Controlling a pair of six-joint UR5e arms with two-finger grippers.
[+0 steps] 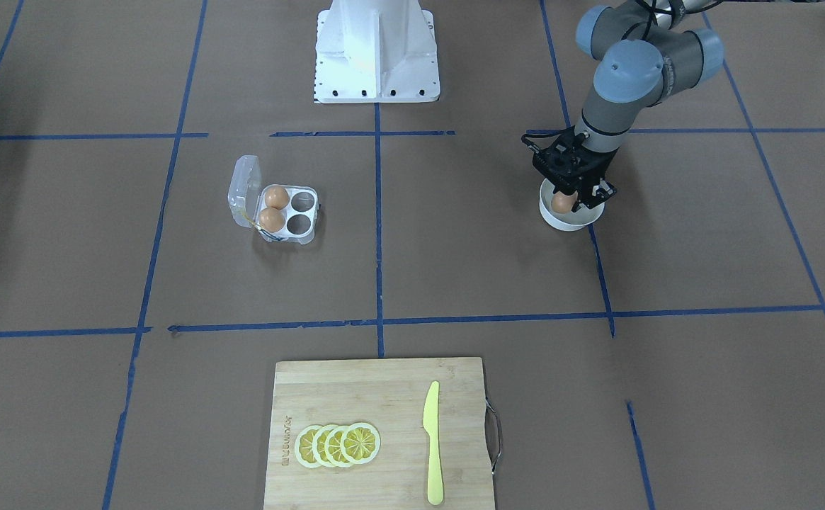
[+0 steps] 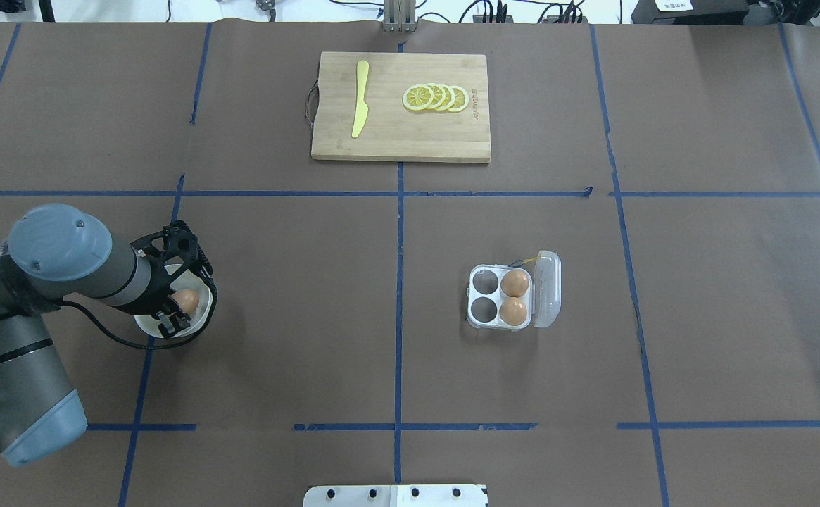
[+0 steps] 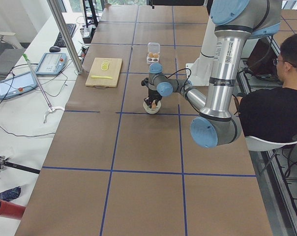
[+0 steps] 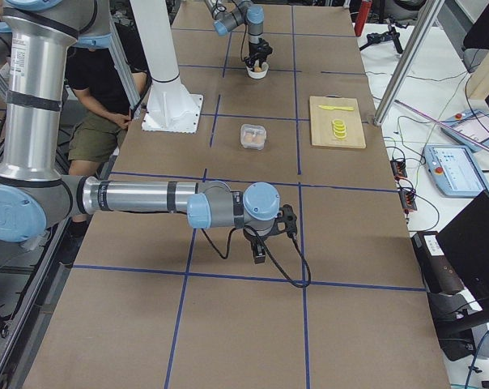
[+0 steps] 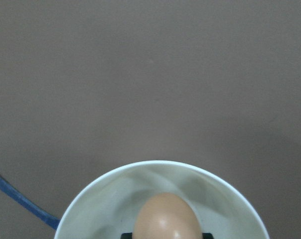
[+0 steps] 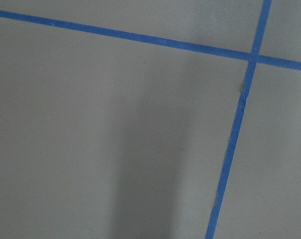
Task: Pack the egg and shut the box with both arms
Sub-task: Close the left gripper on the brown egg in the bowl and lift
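My left gripper [image 1: 565, 201] reaches down into a white bowl [image 1: 573, 222] on my left side of the table. Its fingers sit on either side of an orange-brown egg [image 1: 561, 202] in the bowl and look shut on it. The wrist view shows this egg [image 5: 165, 219] inside the bowl [image 5: 98, 206]. The clear four-cell box [image 2: 547, 290] stands open on my right side with its lid raised. It holds two eggs [image 2: 514, 283] [image 2: 514, 311], and two cells are empty. My right gripper [image 4: 261, 246] shows only in the exterior right view, low over bare table; it is open.
A wooden cutting board [image 2: 395, 134] lies at the table's far edge with lemon slices [image 2: 436, 98] and a yellow knife [image 2: 360, 98]. The white pedestal [image 1: 377, 49] stands at my base. A seated person [image 3: 271, 103] is beside the table.
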